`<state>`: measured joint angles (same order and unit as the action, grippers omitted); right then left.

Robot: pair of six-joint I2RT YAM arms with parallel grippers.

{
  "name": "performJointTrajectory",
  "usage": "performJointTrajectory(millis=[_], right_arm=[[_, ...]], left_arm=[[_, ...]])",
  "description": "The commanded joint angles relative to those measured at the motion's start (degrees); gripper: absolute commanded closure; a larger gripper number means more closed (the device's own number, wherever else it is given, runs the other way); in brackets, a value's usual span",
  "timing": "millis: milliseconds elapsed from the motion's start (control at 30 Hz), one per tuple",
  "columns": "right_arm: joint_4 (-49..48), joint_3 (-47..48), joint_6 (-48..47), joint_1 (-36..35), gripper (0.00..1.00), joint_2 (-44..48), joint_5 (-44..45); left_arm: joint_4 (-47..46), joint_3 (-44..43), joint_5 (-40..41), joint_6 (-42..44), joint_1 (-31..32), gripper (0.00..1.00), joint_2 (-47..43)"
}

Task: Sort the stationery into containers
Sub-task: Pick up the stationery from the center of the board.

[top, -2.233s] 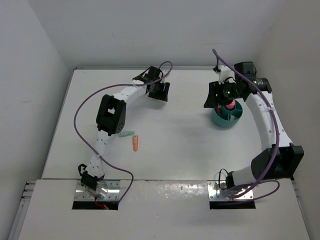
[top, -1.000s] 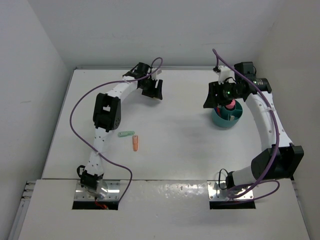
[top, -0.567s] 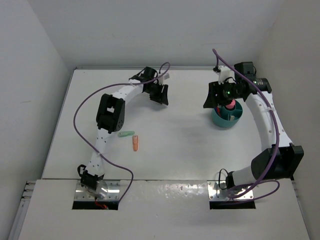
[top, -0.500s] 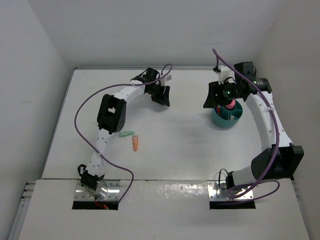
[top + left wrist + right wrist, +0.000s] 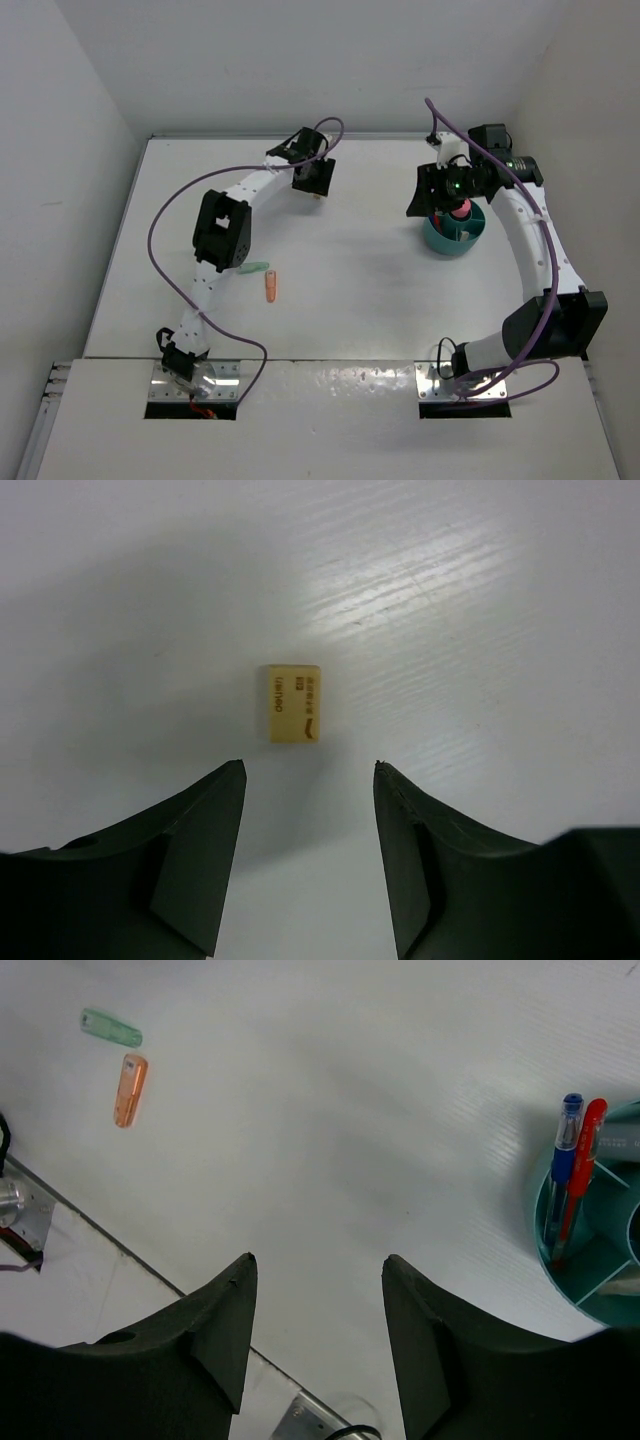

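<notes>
Starting at near edge of white table (image 5: 360,300): both arm bases bolted there, with a broad bare strip between them. Just left of centre, mint-green plastic stub (image 5: 262,268) and orange plastic stub (image 5: 270,288) lying flat, close together but apart, green one's left end hidden under left arm's link. Open surface from there rightward across the middle.

Farther right, round teal divided cup (image 5: 455,240) standing near right wall, well short of the far edge. Dark-blue pen (image 5: 563,1155) and red-orange pen (image 5: 583,1160) leaning side by side in one compartment. Pink-red marker (image 5: 460,212) also standing in cup, compartment unclear from above.

Right arm arched up along right side, wrist bent back over cup. Right gripper (image 5: 318,1270) hanging above cup's left side, fingers spread, nothing between them.

Farthest back, left arm stretched in a long curve toward far edge, wrist tipped down. Left gripper (image 5: 308,780) low over table, fingers parted, holding nothing. Small cream rectangular eraser (image 5: 294,703) with brown print flat on surface just beyond fingertips, in line with the gap, untouched, bare table on every side.
</notes>
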<state>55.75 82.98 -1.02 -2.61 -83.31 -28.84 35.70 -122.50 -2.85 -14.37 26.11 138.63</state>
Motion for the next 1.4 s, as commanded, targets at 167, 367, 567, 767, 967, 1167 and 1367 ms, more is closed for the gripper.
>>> performJointTrajectory(millis=[167,367,567,767,967,1167,1367], right_arm=[[-0.9,-0.62,0.58,0.94,0.47,2.01,-1.39],[-1.25,-1.07,0.58,1.03,0.47,2.1,-1.48],[-1.6,-0.63,2.68,0.94,0.48,1.83,-1.48],[-1.87,-0.36,3.3,0.94,0.47,1.48,-1.48],[-1.78,0.16,3.39,1.03,0.47,1.39,-0.96],[-1.69,0.34,3.39,1.03,0.47,1.04,-0.78],[-1.69,0.78,3.39,1.03,0.48,0.6,-0.6]], left_arm=[[-1.42,-5.73,4.97,-0.13,0.26,0.39,3.31],[-1.69,-6.97,3.47,0.04,0.79,0.37,5.77],[-1.25,-7.84,4.26,0.31,1.14,0.36,6.22],[-0.55,-8.98,3.56,1.19,1.23,0.46,6.92],[0.16,-10.3,3.64,2.42,1.4,0.54,7.53],[1.12,-10.57,3.47,3.12,1.58,0.67,7.62],[3.14,-9.6,3.12,4.0,1.4,0.89,6.66]])
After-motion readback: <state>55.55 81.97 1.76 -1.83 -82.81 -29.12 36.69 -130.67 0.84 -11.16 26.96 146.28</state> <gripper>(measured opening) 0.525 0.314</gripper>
